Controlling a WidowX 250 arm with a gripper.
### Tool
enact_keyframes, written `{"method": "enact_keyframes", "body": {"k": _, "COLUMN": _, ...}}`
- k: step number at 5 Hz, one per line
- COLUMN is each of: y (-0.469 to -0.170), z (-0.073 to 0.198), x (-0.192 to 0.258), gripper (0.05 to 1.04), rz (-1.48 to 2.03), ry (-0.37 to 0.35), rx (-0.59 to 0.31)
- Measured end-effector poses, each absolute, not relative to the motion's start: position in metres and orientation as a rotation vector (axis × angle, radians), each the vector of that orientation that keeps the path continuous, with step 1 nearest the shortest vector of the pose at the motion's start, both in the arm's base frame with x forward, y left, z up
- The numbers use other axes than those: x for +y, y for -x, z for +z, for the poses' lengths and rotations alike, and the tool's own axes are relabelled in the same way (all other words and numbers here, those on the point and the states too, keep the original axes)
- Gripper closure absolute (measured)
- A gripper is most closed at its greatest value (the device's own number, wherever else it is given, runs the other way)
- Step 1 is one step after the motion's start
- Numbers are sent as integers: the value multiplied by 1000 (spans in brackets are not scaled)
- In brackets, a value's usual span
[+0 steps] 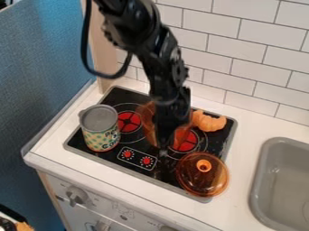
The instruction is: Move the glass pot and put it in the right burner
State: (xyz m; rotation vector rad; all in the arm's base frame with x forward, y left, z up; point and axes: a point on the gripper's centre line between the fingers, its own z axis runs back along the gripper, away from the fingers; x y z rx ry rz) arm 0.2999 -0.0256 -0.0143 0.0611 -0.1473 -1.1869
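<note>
Left: patterned can (100,128) upright beside the left burner (128,122). Centre: amber, see-through glass pot (147,118), between the burners, partly behind the arm (161,74); its tilt we cannot tell. Jaws down at the pot; open or clenched, we cannot tell. Likely step: securing or moving it. We'd want a firm wall hold and a low, level shift onto the right burner (184,141), clear of the lid (201,179) and orange toy (209,122).

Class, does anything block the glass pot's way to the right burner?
Nothing visible stands between the glass pot and the right burner, though the arm hides part of that stretch. The glass lid sits nearer the camera, off that path.
</note>
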Motion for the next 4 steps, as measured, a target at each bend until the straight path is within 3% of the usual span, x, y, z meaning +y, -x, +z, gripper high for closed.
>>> {"method": "enact_keyframes", "body": {"k": 2, "y": -288, "z": -34, "x": -24, "gripper": 1005, "rz": -1200, "ry": -72, "rx": -106}}
{"method": "enact_keyframes", "body": {"k": 4, "y": -301, "z": -42, "x": -14, "gripper": 1005, "rz": -1180, "ry": -96, "rx": -96}}
